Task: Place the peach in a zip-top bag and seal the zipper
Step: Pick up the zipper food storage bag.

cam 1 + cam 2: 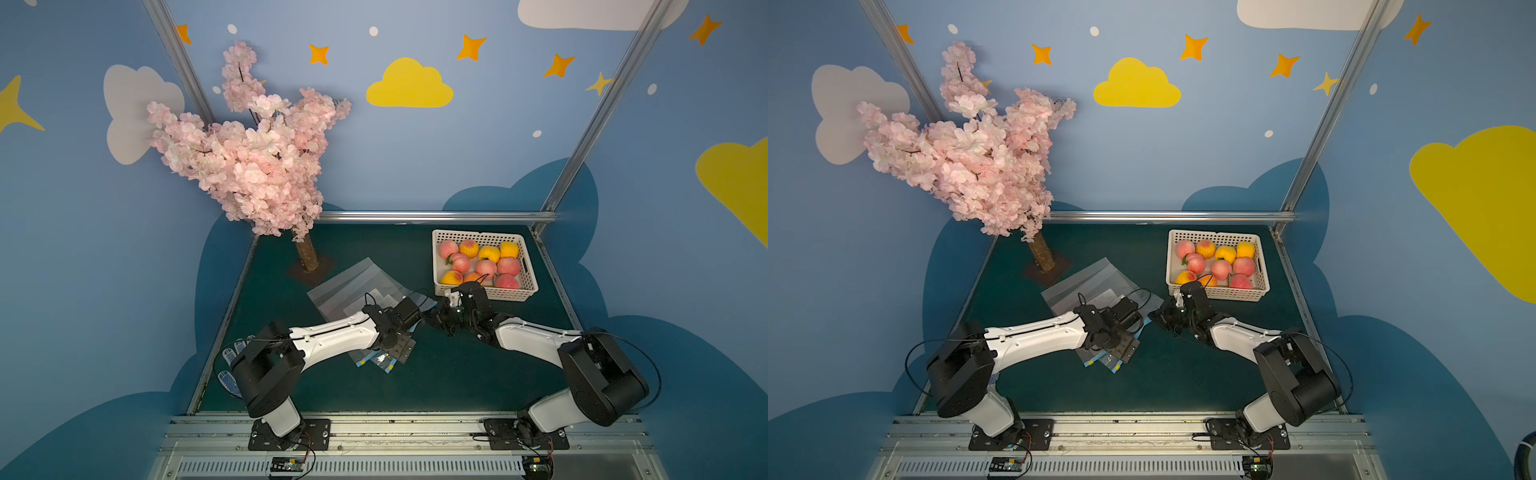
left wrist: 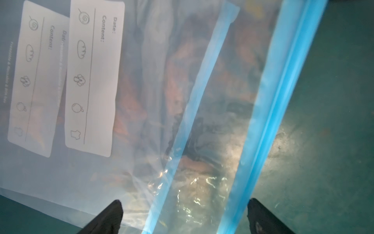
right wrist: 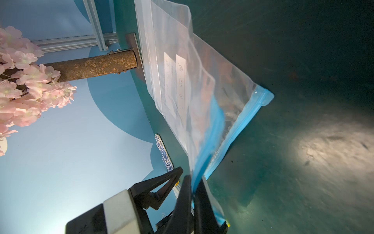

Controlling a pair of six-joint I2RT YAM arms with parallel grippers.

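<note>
Several peaches, pink and yellow, lie in a white basket at the back right. A clear zip-top bag with a blue zipper strip lies mid-table on top of another bag. My right gripper is shut on the upper blue zipper edge and holds it off the table. My left gripper hovers open over the bag's mouth, its black fingertips on either side of the two blue strips. No peach shows in either gripper.
A pink blossom tree stands at the back left on a brown trunk. More bags with blue and yellow ends lie under the left arm. Dotted gloves rest at the table's left edge.
</note>
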